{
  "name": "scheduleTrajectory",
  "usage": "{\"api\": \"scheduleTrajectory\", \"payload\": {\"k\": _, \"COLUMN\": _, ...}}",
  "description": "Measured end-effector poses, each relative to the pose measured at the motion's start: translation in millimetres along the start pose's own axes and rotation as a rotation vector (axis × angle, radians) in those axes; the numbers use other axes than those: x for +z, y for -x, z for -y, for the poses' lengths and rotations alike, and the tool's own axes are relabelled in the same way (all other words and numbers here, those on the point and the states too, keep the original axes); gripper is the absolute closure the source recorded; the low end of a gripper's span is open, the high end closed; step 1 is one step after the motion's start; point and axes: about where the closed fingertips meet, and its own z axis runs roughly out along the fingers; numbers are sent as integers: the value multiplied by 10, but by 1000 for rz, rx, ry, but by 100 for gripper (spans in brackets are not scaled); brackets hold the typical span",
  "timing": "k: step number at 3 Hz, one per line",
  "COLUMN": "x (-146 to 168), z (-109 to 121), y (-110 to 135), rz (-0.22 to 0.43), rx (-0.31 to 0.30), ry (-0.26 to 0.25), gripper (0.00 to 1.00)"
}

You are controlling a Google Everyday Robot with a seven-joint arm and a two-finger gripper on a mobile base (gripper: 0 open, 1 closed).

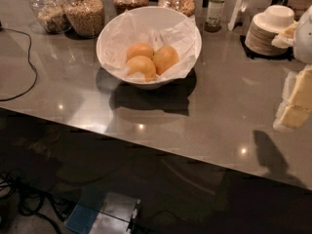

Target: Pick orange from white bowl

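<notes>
The white bowl [104,57] stands on the grey counter at the back middle, lined with crumpled white paper. Three yellow-orange fruits lie in it. The orange [166,58] is the plump round one on the right. A round fruit [141,67] lies at the front left and a paler round one [139,49] behind it. My gripper [295,104], with cream-coloured ends, hangs at the right edge of the view above the counter, well to the right of the bowl and apart from it. Nothing shows in it.
Several glass jars [85,11] of grains and a bottle [214,9] stand behind the bowl. A stack of small white dishes [270,30] sits at the back right. A black cable [27,67] lies at the left. The counter's front edge [146,145] runs diagonally, with dark floor below.
</notes>
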Motion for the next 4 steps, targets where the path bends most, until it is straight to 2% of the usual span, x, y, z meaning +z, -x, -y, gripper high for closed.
{"api": "scheduleTrajectory", "payload": {"k": 1, "x": 1, "z": 0, "y": 2, "rz": 1, "rx": 0, "ry": 0, "gripper": 0}}
{"api": "scheduleTrajectory", "payload": {"k": 2, "x": 64, "z": 14, "y": 117, "rz": 36, "rx": -26, "ry": -2, "gripper": 0}}
{"api": "scheduleTrajectory", "payload": {"k": 3, "x": 318, "z": 146, "y": 582, "rz": 125, "rx": -101, "ry": 0, "gripper": 0}}
{"api": "scheduleTrajectory", "payload": {"k": 4, "x": 493, "z": 396, "y": 1149, "rz": 199, "rx": -161, "ry": -6, "gripper": 0}}
